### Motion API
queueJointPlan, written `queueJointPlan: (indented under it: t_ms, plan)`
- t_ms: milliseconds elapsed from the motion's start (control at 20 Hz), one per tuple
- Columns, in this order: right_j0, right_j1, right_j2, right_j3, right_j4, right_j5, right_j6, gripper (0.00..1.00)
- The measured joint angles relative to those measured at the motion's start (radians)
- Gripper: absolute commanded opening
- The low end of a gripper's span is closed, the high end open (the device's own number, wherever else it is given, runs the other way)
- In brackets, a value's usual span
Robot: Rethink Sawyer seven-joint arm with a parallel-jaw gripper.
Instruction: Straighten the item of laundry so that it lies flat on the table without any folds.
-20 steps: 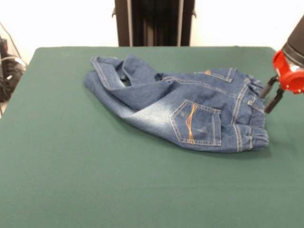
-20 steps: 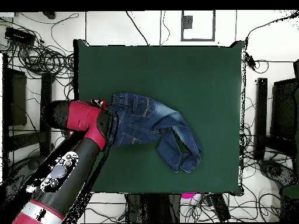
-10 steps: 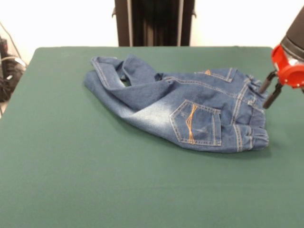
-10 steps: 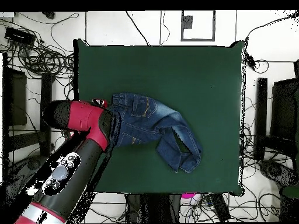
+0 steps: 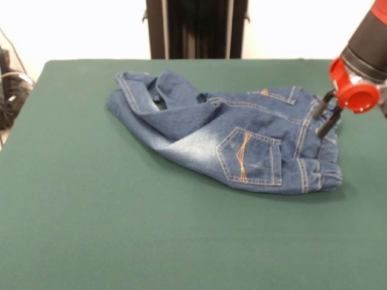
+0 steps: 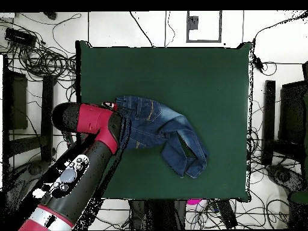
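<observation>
The small blue denim jeans (image 5: 242, 142) lie crumpled on the green table (image 5: 91, 211). Their elastic waistband is at the right in the front view. The legs are folded over toward the far left. A back pocket with orange stitching faces up. My gripper (image 5: 324, 116) hangs just over the waistband's far right end. Its two dark fingers are apart and hold nothing. In the overhead view the jeans (image 6: 159, 129) lie left of the table's middle, and my red arm (image 6: 90, 120) covers the waistband end and hides the gripper.
The robot's dark pedestal (image 5: 196, 27) stands behind the table's far edge. Cables and gear (image 6: 36, 60) lie on the floor around the table. Bare green cloth (image 6: 180, 72) spreads wide around the jeans.
My gripper has moved left in the front view, from beside the waistband to over its end. The jeans have not moved.
</observation>
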Motion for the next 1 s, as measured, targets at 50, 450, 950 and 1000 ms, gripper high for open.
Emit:
queueJointPlan:
  t_ms: [50, 450, 950, 1000]
  plan:
    - [-0.002, 0.002, 0.004, 0.000, -0.001, -0.007, 0.000, 1.00]
    - [-0.004, 0.013, 0.031, 0.000, -0.002, -0.020, 0.000, 1.00]
    - [0.001, 0.019, 0.070, 0.005, -0.005, -0.021, 0.000, 1.00]
    - [0.001, 0.018, 0.073, 0.006, -0.005, -0.021, 0.000, 1.00]
